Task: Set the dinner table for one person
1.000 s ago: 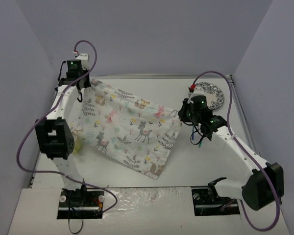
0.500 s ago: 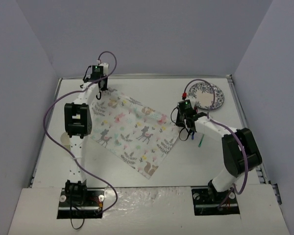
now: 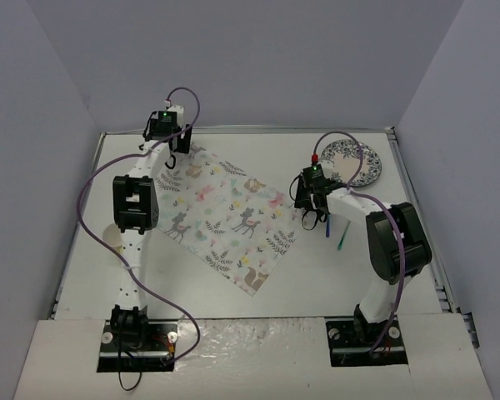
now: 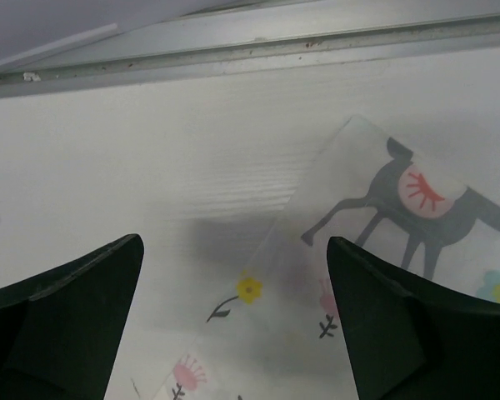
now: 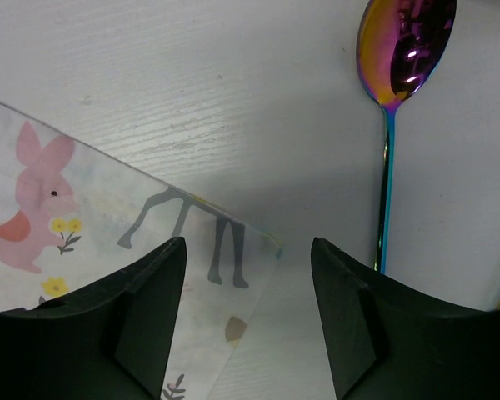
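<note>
Your dinner table [image 3: 333, 275] is the broad matte-white top under both arms. In the wrist views its surface is faintly grained, and a thin metal edge strip [image 4: 258, 46] bounds its far side. A printed cloth [image 3: 225, 218] with animals and leaves lies on it, turned like a diamond and reaching from one gripper to the other. Your left gripper [image 4: 233, 243] hangs over the cloth's far corner with its fingers spread wide, holding nothing. Your right gripper [image 5: 248, 242] is likewise parted and empty over the cloth's right corner. An iridescent spoon [image 5: 404, 50] lies on the bare table just beside it. A patterned plate [image 3: 356, 162] sits near the far right corner.
</note>
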`<control>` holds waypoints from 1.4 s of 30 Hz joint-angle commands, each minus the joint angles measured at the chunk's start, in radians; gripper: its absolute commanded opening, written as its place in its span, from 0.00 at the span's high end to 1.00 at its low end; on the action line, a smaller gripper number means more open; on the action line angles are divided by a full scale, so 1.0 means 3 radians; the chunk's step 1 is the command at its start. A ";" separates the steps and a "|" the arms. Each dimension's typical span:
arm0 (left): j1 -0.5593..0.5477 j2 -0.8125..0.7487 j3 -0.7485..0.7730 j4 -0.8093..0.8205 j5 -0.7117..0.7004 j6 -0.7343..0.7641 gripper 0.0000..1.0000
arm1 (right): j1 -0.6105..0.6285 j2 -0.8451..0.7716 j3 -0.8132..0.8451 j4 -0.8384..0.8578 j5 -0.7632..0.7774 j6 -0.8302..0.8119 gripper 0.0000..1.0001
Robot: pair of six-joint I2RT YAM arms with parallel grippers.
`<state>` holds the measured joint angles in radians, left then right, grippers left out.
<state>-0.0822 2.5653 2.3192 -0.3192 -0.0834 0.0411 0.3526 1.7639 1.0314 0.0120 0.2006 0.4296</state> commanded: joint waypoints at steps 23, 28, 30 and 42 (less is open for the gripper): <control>-0.0658 -0.2488 -0.3294 0.0179 -0.0568 -0.1473 0.15 | 0.0001 0.0136 0.0199 0.0427 -0.0744 -0.0472 0.67; -0.0618 -0.2354 -0.3369 0.0187 -0.0607 -0.1474 0.17 | -0.0022 0.0289 0.0128 0.0515 -0.0681 -0.0417 0.67; -0.0606 -0.2293 -0.3354 0.0151 -0.0609 -0.1474 0.17 | -0.0039 0.0309 0.0087 0.0546 -0.0679 -0.0385 0.67; -0.0525 -0.2004 -0.3258 -0.0037 -0.0662 -0.1507 0.17 | -0.0102 0.0242 -0.0058 0.0494 -0.0483 -0.0169 0.62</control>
<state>-0.2611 1.9266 1.2878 -0.3037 -0.2457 -0.3993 0.3332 1.8574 1.0395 0.1799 0.0045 0.3524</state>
